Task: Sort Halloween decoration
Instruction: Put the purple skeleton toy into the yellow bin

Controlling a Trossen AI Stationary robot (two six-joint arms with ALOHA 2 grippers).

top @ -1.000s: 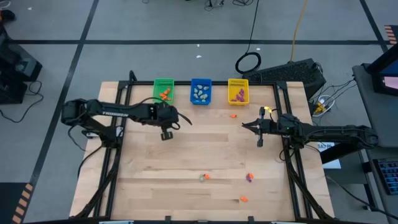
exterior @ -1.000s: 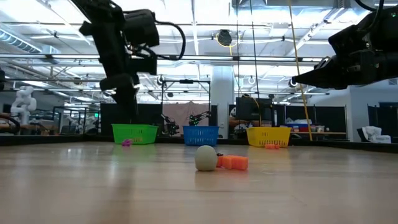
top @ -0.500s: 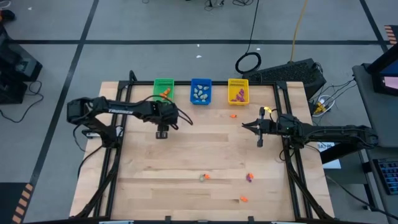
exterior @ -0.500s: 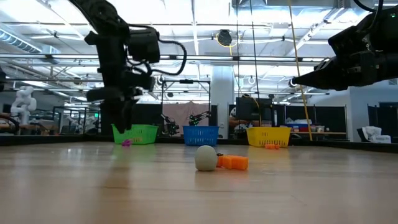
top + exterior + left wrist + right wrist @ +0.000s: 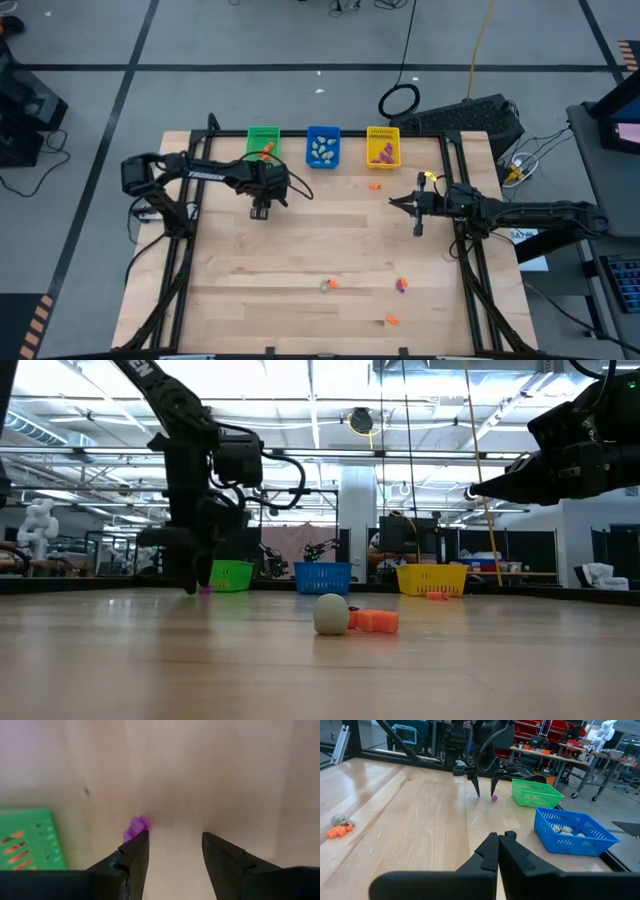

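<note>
A small purple trinket (image 5: 135, 827) lies on the wooden table just in front of the green bin (image 5: 263, 143). My left gripper (image 5: 260, 211) points down over it, open. The trinket sits beside the tip of one finger (image 5: 134, 851), outside the gap, and I see no touch. The low view shows the trinket (image 5: 204, 589) next to the lowered fingers. My right gripper (image 5: 394, 201) waits level at the table's right side, shut and empty. More trinkets lie loose: an orange one (image 5: 376, 184), a grey one with an orange one (image 5: 327, 285), a purple one (image 5: 401, 285) and an orange one (image 5: 392, 320).
Three bins stand in a row at the far edge: the green one with orange pieces, a blue one (image 5: 323, 147) with pale pieces, and a yellow one (image 5: 383, 147) with purple pieces. Black frame rails (image 5: 180, 260) run along the table's left and right sides.
My left gripper has opened, sunk toward the table and shifted a little toward the table's left and far edges, rolling about its own axis, until its fingers stand by the purple trinket. The trinket has stayed where it lay.
</note>
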